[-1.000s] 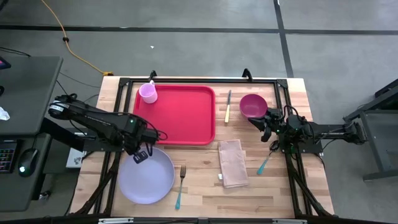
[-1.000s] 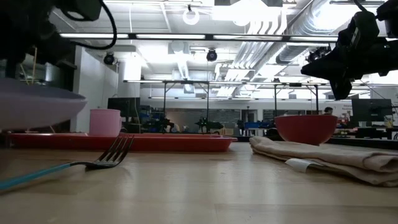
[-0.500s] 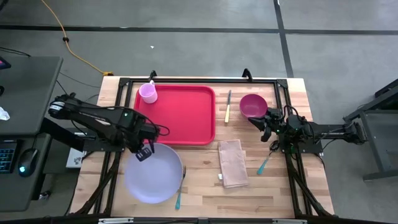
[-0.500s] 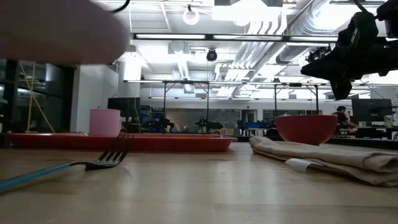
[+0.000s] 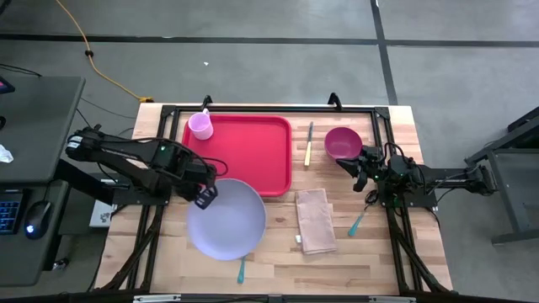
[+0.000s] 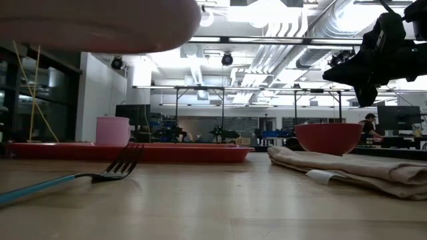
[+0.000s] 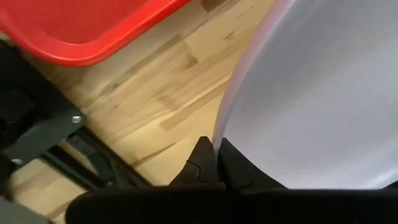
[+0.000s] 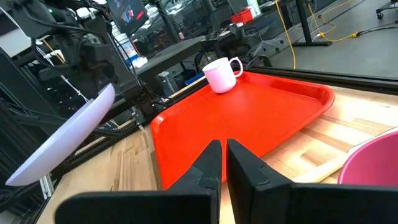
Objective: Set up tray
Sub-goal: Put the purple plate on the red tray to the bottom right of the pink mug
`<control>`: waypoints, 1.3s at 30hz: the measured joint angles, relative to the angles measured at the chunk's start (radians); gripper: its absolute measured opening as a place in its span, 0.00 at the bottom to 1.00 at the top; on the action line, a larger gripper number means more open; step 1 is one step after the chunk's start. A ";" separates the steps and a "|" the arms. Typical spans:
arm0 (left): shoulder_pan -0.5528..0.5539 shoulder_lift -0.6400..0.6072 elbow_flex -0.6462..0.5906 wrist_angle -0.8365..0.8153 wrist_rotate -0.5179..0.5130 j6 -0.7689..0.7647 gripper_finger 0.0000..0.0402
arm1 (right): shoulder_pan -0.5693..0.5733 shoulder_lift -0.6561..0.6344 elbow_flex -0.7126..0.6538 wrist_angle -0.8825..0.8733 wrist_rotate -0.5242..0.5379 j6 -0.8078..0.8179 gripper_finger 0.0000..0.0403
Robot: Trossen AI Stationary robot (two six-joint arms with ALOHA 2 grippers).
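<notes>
One thin edge pinch is all that holds the round lavender plastic plate: the left gripper is clamped tight on its rim, plate lifted clear of the wooden table and tilted, hanging over the table just off the near edge of the large flat red plastic tray. The tray sits at the back left of the table with a pink mug in its far left corner.

Risks: rim grip is off-centre, so the plate could rotate or slip out if the arm swings fast. The low side of the plate could clip the tray's raised rim on the way in and shove the tray. A drop here would likely land on the teal-handled fork underneath.

The right gripper is pressed closed, holding nothing, parked near the magenta bowl; low risk unless it moves. The beige folded napkin lies close to the plate's right edge.
</notes>
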 joint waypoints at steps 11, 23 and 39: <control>0.000 0.000 0.000 0.047 -0.068 -0.190 0.03 | 0.000 0.000 0.000 0.000 0.000 0.000 0.00; 0.001 0.000 0.000 0.093 -0.096 -0.349 0.03 | 0.000 0.000 0.000 0.000 0.000 0.000 0.00; 0.201 -0.002 0.000 0.061 -0.130 -0.261 0.03 | 0.000 0.000 0.000 -0.001 -0.019 0.000 0.00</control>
